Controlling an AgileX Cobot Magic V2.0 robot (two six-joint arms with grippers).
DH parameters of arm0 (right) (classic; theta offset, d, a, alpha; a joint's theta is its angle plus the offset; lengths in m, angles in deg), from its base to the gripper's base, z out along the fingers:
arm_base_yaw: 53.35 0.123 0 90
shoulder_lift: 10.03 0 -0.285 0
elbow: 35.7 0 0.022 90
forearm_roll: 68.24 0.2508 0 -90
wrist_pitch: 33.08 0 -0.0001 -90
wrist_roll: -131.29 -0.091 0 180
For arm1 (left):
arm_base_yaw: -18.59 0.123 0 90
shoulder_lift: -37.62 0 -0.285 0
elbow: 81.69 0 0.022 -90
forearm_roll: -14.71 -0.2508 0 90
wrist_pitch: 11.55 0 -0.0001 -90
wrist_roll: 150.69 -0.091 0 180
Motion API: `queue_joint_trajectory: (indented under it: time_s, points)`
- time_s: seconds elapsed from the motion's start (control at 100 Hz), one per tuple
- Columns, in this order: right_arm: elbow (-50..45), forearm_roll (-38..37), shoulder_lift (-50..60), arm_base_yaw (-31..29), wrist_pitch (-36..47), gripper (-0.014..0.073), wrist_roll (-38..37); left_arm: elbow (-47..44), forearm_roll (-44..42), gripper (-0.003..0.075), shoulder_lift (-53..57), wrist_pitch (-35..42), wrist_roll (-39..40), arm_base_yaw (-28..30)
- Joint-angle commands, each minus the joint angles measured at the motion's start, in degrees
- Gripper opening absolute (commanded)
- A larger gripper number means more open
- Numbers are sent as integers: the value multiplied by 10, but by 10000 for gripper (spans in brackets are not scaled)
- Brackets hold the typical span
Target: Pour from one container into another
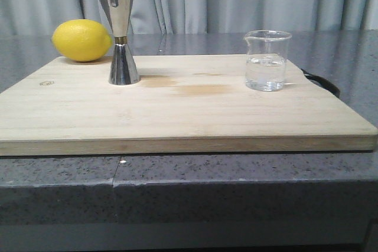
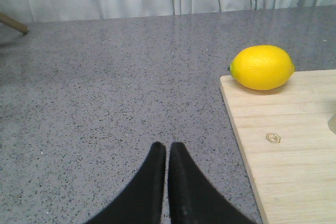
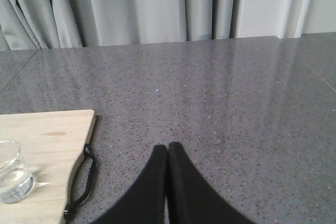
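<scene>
Both hands are clenched on nothing, fingers pressed together above bare grey worktop (image 2: 105, 103): the left hand (image 2: 167, 153) off the left edge of the wooden board (image 1: 189, 113), the right hand (image 3: 168, 153) off its right edge. Right of the left hand, a lemon (image 2: 262, 67) rests at the board's far corner. Left of the right hand stands the glass beaker (image 3: 13, 174), upright on the board, holding a little clear liquid, beside the board's black strap (image 3: 84, 179). A metal hourglass cup (image 1: 123, 35) stands near the lemon.
</scene>
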Motion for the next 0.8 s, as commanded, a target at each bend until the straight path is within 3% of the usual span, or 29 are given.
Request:
queue_joint_trajectory:
  time_s: [0.0, 0.24, 0.31, 0.41, 0.5, 0.6, 0.79]
  points:
    - [19, -10, -9, -1, 50, -67, 6, 18, 4, -19, -7, 43, 0, 2]
    - [19, -10, -9, -1, 49, -34, 5, 18, 4, 13, -7, 47, 2, 2]
    - [19, -10, -9, -1, 54, 64, 5, 18, 4, 122, -7, 47, 2, 2]
    - [19, -12, -9, -1, 54, 279, 5, 18, 3, 352, -7, 47, 2, 2]
    - [19, -12, -9, -1, 54, 444, 5, 18, 3, 494, -7, 51, 2, 2]
    - [19, -12, -9, -1, 54, 522, 5, 18, 5, 515, -7, 55, 2, 2]
    - [19, -12, -9, -1, 56, 519, 5, 18, 5, 511, -7, 55, 2, 2]
